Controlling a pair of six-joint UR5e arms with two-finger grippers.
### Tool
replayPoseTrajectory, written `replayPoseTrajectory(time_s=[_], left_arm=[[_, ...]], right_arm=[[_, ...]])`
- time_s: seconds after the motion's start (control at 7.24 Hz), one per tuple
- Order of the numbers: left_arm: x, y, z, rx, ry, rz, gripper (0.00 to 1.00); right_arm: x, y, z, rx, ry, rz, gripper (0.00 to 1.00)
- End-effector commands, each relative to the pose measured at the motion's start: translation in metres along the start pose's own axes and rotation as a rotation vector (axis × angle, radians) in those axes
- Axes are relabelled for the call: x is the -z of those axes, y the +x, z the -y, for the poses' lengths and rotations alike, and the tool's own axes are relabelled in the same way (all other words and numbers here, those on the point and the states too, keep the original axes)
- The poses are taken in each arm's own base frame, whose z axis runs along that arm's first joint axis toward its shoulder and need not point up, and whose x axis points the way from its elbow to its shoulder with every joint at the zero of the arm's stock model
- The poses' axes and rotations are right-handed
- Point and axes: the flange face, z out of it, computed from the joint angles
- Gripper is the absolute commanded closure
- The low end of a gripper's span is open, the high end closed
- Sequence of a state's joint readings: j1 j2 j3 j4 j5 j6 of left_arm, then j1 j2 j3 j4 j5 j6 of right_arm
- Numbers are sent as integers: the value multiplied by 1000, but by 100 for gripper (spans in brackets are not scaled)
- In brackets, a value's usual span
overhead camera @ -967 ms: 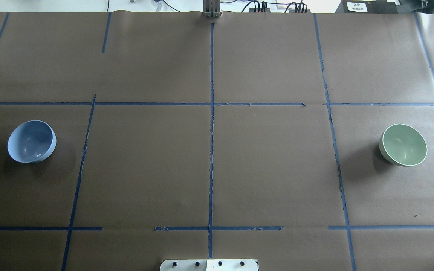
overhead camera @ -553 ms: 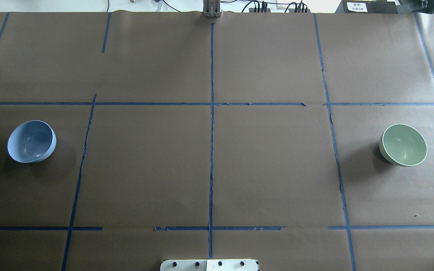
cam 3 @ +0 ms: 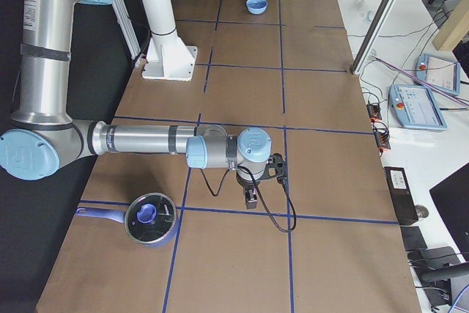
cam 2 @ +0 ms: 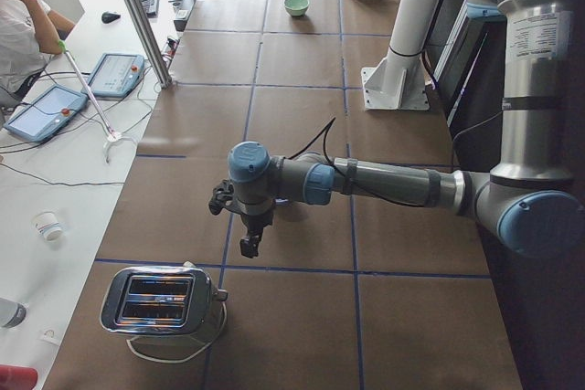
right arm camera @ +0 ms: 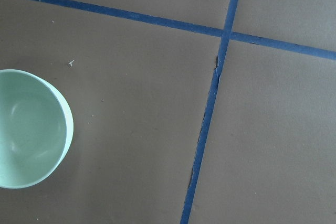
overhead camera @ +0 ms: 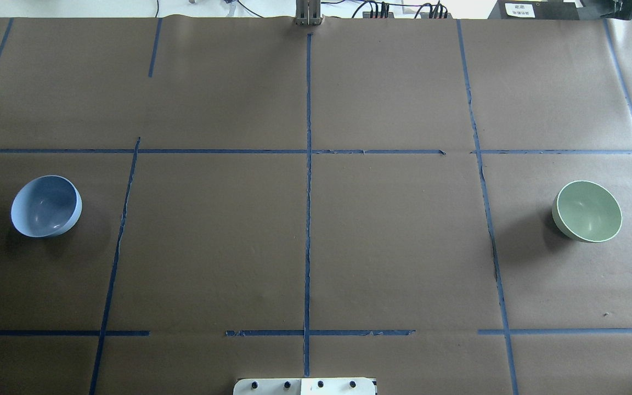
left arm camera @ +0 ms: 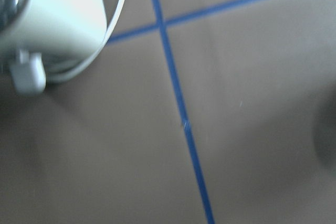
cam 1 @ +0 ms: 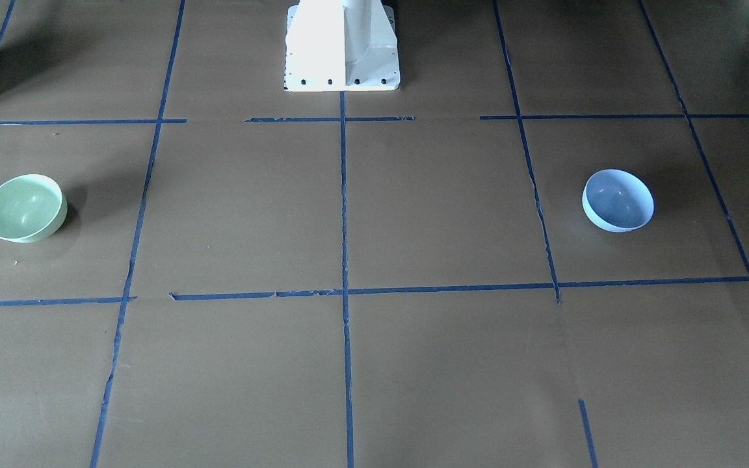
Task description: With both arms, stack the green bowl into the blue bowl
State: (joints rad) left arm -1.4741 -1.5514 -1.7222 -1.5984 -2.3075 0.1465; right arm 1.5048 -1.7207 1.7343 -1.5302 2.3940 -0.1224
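Observation:
The green bowl stands upright on the right side of the table, and also shows in the front view and at the left edge of the right wrist view. The blue bowl stands upright on the left side, far from the green one, and also shows in the front view. My left gripper hangs over the table near the toaster. My right gripper hangs over a tape line beside a pot. Both show only in the side views, and both are open.
A chrome toaster with a white cable stands at the table's left end. A blue pot with a glass lid stands at the right end. The white pedestal stands at the robot's side. Blue tape lines cross the brown table cover.

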Motion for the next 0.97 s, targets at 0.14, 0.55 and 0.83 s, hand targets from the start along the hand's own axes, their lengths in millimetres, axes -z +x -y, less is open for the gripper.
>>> replayPoseTrajectory(time_s=[0.14, 0.55, 0.83], left_arm=[[-30, 37, -3, 57, 93, -46, 0], [-103, 123, -24, 227, 72, -143, 0], [-131, 162, -21, 292, 83, -112, 0]], right_arm=[[2, -2, 0, 6, 7, 3, 0], [1, -2, 0, 5, 6, 3, 0], [-1, 0, -1, 2, 1, 2, 0]])
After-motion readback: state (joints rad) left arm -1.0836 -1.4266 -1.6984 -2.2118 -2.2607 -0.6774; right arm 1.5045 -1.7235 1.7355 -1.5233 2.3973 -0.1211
